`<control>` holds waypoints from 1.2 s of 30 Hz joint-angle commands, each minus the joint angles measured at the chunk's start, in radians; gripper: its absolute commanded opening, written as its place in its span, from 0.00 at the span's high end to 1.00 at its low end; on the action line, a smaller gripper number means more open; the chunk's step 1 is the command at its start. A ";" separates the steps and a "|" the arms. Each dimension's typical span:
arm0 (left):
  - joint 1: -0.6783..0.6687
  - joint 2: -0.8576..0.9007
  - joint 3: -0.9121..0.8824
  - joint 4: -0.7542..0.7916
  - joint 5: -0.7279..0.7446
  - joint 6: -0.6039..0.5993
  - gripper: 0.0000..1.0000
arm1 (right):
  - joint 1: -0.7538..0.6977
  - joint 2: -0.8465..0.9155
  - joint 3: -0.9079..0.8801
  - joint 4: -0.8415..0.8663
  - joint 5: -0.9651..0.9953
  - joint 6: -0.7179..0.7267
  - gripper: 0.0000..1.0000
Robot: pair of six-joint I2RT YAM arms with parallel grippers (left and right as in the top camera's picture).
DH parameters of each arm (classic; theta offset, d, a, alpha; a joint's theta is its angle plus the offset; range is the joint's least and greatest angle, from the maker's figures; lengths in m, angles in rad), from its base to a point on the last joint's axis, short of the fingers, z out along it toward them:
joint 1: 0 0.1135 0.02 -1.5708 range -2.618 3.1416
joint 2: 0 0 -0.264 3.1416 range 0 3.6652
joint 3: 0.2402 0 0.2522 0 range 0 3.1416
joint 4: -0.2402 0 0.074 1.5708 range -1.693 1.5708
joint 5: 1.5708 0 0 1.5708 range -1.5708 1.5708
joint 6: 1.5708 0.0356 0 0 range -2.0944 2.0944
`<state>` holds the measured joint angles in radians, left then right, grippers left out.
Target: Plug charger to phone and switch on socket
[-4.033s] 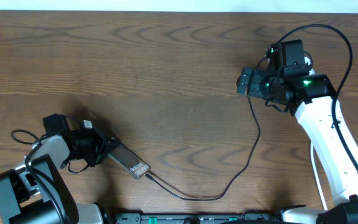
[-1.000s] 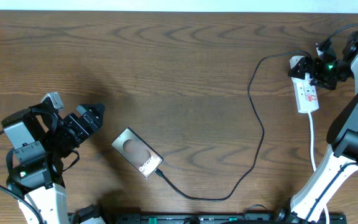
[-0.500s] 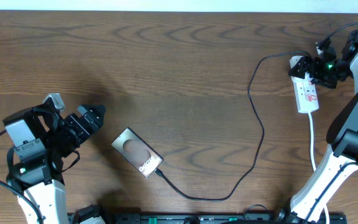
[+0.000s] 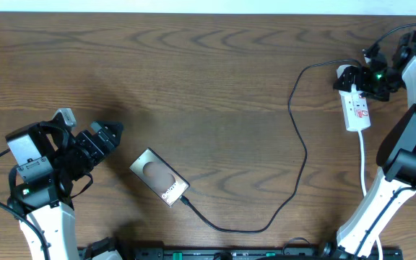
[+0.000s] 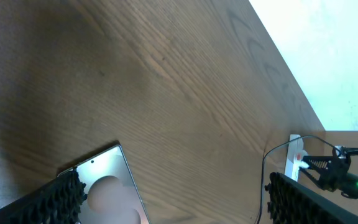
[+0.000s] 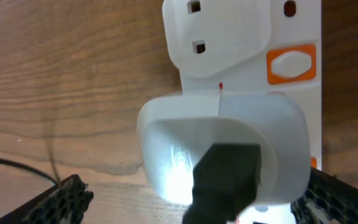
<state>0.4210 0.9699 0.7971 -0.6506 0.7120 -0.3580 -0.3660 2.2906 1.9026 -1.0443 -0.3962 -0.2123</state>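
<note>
The phone [image 4: 159, 177] lies flat at the front left, its glossy face up, also seen in the left wrist view [image 5: 104, 180]. The charger [image 4: 298, 155], a thin black cable, is plugged into the phone's lower end and curves up to the socket [image 4: 357, 108] at the right. My left gripper [image 4: 111, 134] stands open just left of the phone, apart from it. My right gripper [image 4: 352, 78] is open over the socket's far end, its fingers either side of the round white plug [image 6: 222, 143]. An orange switch [image 6: 291, 64] shows beside that plug.
The socket's white lead [image 4: 365, 159] runs toward the front edge beside the right arm. A black rail [image 4: 230, 253] lines the table's front. The table's far edge meets a white wall at the top.
Four seconds ago my left gripper was at the phone and my right gripper was further left; both now sit nearer their sides. Over the last second almost nothing has moved.
</note>
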 commanded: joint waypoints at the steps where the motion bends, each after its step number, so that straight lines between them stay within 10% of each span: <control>1: 0.000 0.001 0.010 -0.004 0.010 0.018 0.08 | 0.061 0.076 -0.002 -0.005 -0.075 0.018 0.06; 11: 0.000 0.001 0.010 -0.004 0.010 0.018 0.08 | 0.097 0.097 -0.002 -0.013 -0.142 0.080 0.17; 36: 0.000 0.001 0.009 -0.004 0.010 0.018 0.08 | 0.040 -0.022 0.046 -0.069 -0.014 0.084 0.07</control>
<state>0.4210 0.9699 0.7971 -0.6518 0.7120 -0.3580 -0.3466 2.3074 1.9491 -1.1080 -0.3325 -0.1417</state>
